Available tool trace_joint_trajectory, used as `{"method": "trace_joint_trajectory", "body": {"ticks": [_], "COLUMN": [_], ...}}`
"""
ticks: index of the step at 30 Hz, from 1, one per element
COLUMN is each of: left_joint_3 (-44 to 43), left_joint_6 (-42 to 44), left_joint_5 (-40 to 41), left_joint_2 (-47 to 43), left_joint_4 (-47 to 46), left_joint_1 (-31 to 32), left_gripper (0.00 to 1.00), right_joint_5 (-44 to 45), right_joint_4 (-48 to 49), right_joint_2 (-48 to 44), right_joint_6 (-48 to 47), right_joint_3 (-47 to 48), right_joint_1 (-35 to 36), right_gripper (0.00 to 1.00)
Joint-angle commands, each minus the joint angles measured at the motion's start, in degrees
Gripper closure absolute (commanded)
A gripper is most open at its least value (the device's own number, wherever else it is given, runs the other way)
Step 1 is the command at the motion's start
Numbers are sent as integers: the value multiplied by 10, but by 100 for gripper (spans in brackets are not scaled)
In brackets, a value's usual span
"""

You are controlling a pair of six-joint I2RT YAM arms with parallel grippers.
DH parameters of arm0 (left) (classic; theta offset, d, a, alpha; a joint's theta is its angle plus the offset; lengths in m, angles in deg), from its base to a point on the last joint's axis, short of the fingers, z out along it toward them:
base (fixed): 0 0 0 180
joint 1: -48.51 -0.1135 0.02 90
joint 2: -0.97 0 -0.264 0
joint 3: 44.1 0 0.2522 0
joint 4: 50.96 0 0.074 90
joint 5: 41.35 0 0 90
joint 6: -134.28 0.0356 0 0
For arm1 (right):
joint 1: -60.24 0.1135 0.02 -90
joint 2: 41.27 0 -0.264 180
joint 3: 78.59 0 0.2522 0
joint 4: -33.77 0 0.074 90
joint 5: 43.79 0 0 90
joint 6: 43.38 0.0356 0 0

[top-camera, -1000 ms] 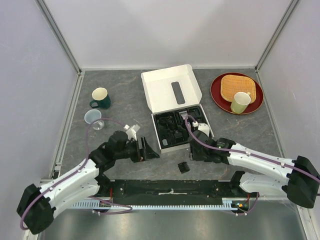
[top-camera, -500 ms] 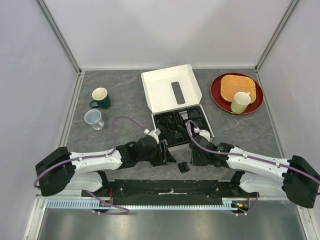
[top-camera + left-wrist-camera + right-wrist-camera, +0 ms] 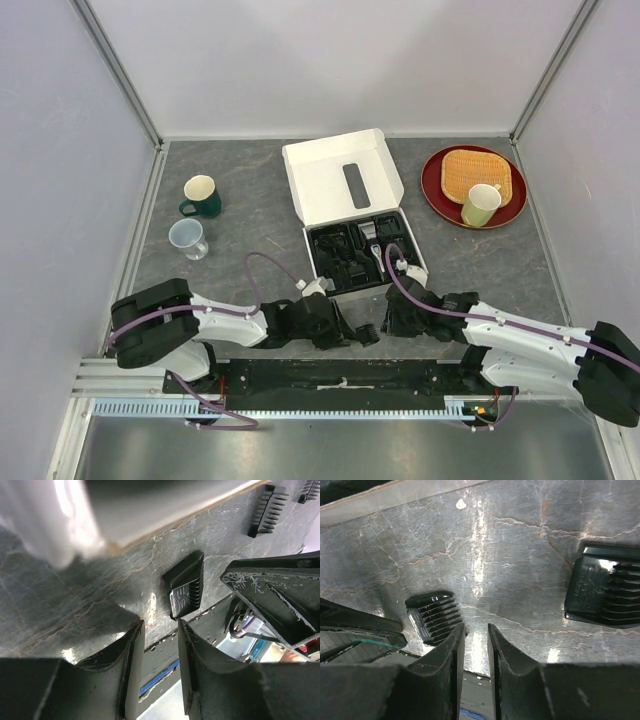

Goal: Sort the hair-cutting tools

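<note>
Left gripper (image 3: 161,625), barely parted and empty, sits just short of the comb guard (image 3: 186,586) at the near edge of the table (image 3: 100,595); it should widen, then straddle its flanks.

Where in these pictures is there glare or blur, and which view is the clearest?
Left wrist: the box edge at the top is blurred, out of focus, while the guard is sharp, with a bright glint on its face. Right wrist: white glare streaks across the table, and a glint on the right-hand guard. Top external: even light, soft shadows, sharp throughout; the clearest.
</note>
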Motion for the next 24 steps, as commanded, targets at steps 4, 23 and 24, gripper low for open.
{"method": "trace_joint_trajectory", "body": {"ticks": [4,23,24], "left_joint_3": [8,29,26], "left_joint_6": [-97,-74,-68], "left_joint_5": [87,123,129], "left_joint_2": [39,120,114], "left_joint_4": [-73,-232,-221], "left_joint_1": [29,43,46], "left_gripper": [60,77,78], "right_joint_5": [-27,-55,-55], "right_joint_4": [40,90,90], "right_joint_2": [-8,17,16], "right_joint_6": [1,-33,-34], "right_joint_3": [-19,-47,-47], "right_joint_1": [-1,-1,-2], "right_gripper": [69,70,70]}}
